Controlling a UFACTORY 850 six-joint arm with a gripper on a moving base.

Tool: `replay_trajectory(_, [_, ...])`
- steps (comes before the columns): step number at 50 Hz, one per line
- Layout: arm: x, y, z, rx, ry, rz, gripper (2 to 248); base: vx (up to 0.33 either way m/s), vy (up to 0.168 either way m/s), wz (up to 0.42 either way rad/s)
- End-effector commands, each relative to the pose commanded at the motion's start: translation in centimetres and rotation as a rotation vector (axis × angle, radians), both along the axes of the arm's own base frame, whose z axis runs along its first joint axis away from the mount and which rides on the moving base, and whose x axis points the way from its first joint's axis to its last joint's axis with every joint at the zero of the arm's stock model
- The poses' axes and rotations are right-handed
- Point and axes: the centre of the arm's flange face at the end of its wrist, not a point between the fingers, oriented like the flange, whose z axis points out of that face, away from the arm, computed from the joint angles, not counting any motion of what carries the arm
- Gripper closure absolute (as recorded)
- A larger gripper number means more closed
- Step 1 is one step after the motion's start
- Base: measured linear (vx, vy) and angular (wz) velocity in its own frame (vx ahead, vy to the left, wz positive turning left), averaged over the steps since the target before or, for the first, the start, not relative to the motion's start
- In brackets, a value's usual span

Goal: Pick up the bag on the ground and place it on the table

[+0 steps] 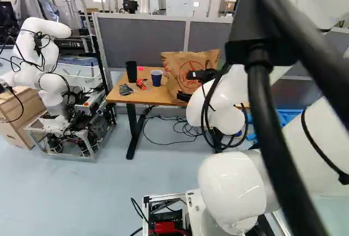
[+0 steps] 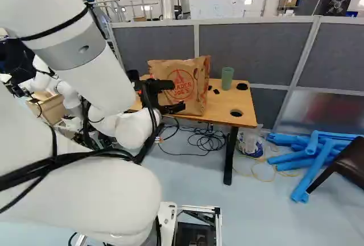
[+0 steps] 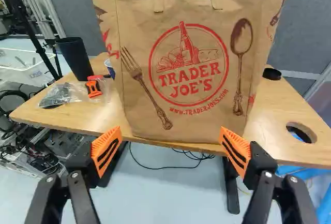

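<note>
In the right base view my gripper [image 2: 177, 96] is at the near side of the brown paper bag [image 2: 199, 78], which stands upright on the wooden table [image 2: 244, 109]. Seen from the wrist, the gripper [image 3: 171, 144] is open, its orange-padded fingers wide apart with nothing between them. The bag [image 3: 189, 115] rises ahead of them, its printed face towards me and its base along the table's front edge. Its top edge is uneven. The fingers appear apart from the bag.
A black cup [image 1: 131, 71], a blue cup [image 1: 156, 78], a clear plastic pouch [image 3: 57, 95] and a red-orange item share the table. A green cup [image 2: 227, 78] stands beside the bag. Cables and blue tubes [image 2: 310, 158] lie on the floor; another robot [image 1: 49, 78] stands left of the table.
</note>
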Motion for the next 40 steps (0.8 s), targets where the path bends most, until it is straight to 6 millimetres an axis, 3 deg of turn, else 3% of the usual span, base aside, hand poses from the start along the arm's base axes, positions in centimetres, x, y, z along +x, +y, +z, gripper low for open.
replay_trajectory(40, [0.0,0.0,0.0,0.0,0.0,0.0,3,0.0,0.0,0.0])
